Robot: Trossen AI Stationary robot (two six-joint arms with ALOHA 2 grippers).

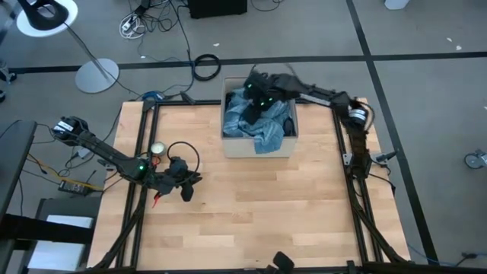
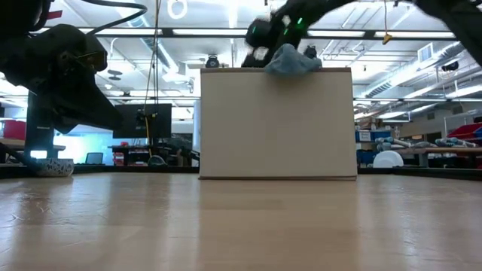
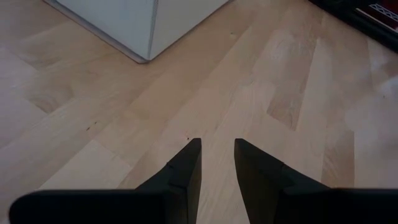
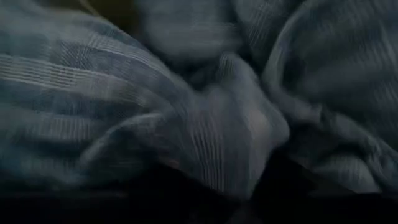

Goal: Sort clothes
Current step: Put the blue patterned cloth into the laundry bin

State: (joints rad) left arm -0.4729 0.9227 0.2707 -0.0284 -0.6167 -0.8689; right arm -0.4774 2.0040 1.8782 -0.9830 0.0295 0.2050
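R pincer [image 1: 255, 97] over box [image 1: 259, 147], on striped shirt [image 1: 266, 135] | L pincer [image 3: 216, 163] open, bare tabletop [image 1: 289, 205]

Bright overhead ceiling lights [image 2: 178, 9] (glaring), dim blurred right wrist view of striped cloth [image 4: 205, 124].

- The table [image 1: 251, 198] is a light wooden top made of butcher-block strips, with a black frame along its edges.
- A cardboard box [image 1: 259, 145] stands directly on it toward twelve o'clock, just right of the middle, close to the far edge.
- The box has clothes [image 1: 255, 118] heaped inside, blue striped fabric uppermost.
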